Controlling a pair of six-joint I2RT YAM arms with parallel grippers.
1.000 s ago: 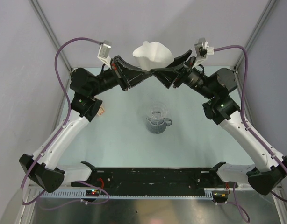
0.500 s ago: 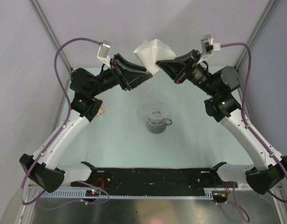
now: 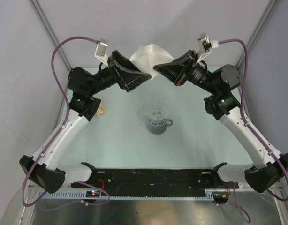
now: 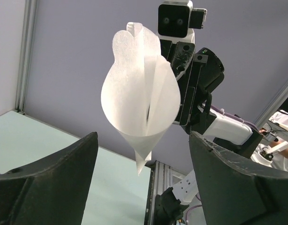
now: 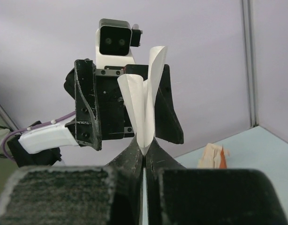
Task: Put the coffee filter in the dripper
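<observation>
The coffee filter, a white paper cone spread open, hangs in the air above the back of the table. My right gripper is shut on its side seam, the pinch showing plainly in the right wrist view below the filter. My left gripper stands open just left of the filter and does not touch it. In the left wrist view the filter's tip hangs above the gap of the left gripper. The dripper, a translucent grey ribbed cup with a loop handle, stands at mid-table below both grippers.
A tan stack with an orange edge lies on the table by the left arm and shows in the right wrist view too. Grey walls and metal frame posts close in the back and sides. A black rail runs along the near edge.
My left gripper has opened and let go of the filter. My right gripper has shut on the filter and now holds it alone, a little further left and turned.
</observation>
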